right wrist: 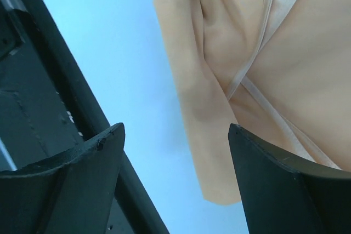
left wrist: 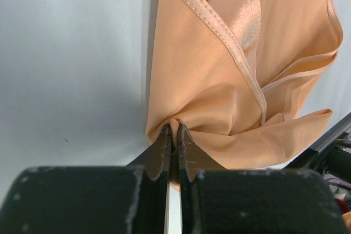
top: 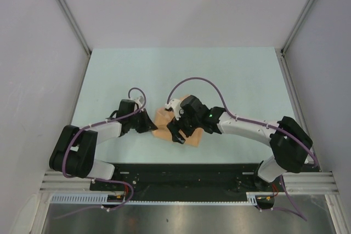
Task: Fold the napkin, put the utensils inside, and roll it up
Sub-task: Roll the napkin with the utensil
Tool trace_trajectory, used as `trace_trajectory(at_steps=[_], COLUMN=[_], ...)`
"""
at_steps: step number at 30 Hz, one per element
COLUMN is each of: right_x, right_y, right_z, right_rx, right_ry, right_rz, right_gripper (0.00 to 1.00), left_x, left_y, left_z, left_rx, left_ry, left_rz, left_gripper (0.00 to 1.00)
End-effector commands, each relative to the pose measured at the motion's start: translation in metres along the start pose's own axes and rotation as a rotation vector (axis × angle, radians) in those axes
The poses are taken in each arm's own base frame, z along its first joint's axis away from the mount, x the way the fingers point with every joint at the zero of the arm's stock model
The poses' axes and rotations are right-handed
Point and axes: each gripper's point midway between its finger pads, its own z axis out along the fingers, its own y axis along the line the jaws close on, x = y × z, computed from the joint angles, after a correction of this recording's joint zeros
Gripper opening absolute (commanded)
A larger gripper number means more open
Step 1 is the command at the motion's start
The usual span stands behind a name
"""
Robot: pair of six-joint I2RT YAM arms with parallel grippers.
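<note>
The peach-orange napkin (top: 162,121) lies folded and bunched on the pale table near its front edge, mostly covered by the two wrists. My left gripper (left wrist: 173,131) is shut on a pinch of the napkin's near-left edge (left wrist: 219,97); in the top view the left gripper (top: 149,125) sits at the cloth's left side. My right gripper (right wrist: 175,135) is open and empty, hovering above the napkin (right wrist: 263,80) at its front edge; it shows in the top view (top: 178,134) over the cloth's right part.
The black base rail (top: 181,173) runs just in front of the napkin and shows as a dark bar (right wrist: 66,97) at the left of the right wrist view. Grey walls enclose the table (top: 230,75) on three sides.
</note>
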Motion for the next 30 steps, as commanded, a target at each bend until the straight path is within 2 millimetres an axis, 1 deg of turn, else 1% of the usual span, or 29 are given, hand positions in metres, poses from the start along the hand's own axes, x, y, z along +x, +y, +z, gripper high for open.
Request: trace_trajectory(at_steps=[1,3,5,10,15,20,25,28,30], right_x=[0.017,0.024,0.026,0.045,0.057,0.075,0.082,0.087,0.088], right_y=[-0.015,-0.015,-0.015,-0.020,-0.023,-0.027,-0.032,-0.033,-0.032], right_z=[0.011,0.017,0.020,0.028,0.026,0.023,0.022,0.022,0.020], right_rx=[0.099,0.098,0.096,0.115,0.144,0.178,0.211,0.220,0.219], right_ry=[0.051,0.080,0.090,0.148,0.190,0.240,0.258,0.278,0.284], right_rz=[-0.056,-0.059,-0.060,-0.045,-0.016,0.014,0.028,0.040,0.060], right_gripper=[0.81,0.80,0.80,0.79,0.76,0.73,0.72,0.68,0.59], left_x=[0.009,0.009,0.010,0.010,0.009,0.010,0.010,0.009,0.010], left_y=[0.016,0.016,0.017,0.017,0.017,0.017,0.016,0.015,0.015], left_z=[0.003,0.003,0.003,0.003,0.003,0.004,0.003,0.003,0.003], left_rx=[-0.073,-0.074,-0.078,-0.079,-0.080,-0.075,-0.073,-0.070,-0.069], left_ry=[0.042,0.041,0.044,0.044,0.044,0.049,0.048,0.048,0.050], left_rz=[0.020,0.020,0.018,0.016,0.017,0.016,0.015,0.015,0.015], left_gripper=[0.00,0.00,0.00,0.00,0.00,0.00,0.00,0.00,0.00])
